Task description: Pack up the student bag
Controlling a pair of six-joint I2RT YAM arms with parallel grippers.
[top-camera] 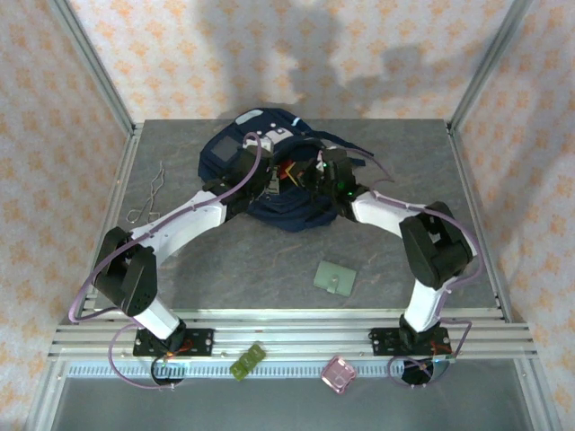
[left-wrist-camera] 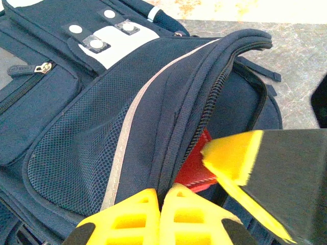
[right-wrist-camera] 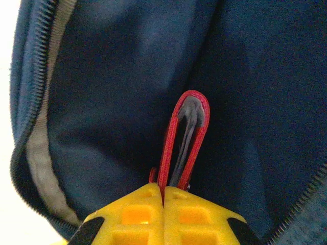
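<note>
The student bag (top-camera: 296, 215) lies at the back centre of the table, navy with white patches, its main zip open. In the left wrist view my left gripper (left-wrist-camera: 163, 196) is shut on the bag's (left-wrist-camera: 92, 143) zip edge, pinching the fabric beside the grey stripe. My right gripper (right-wrist-camera: 163, 191) is inside the bag (right-wrist-camera: 112, 102), shut on the edge of a red folded case that stands on end with grey lining showing. The left wrist view catches that red case (left-wrist-camera: 196, 171) in the opening, with the right gripper's yellow finger (left-wrist-camera: 232, 158) just over it. Both grippers (top-camera: 269, 186) (top-camera: 308, 175) meet over the bag.
A pale green wallet lies on the table in front of the bag. A thin bent wire piece (top-camera: 151, 196) lies at the left. On the front rail sit a green block (top-camera: 246, 361) and a pink block (top-camera: 339, 373).
</note>
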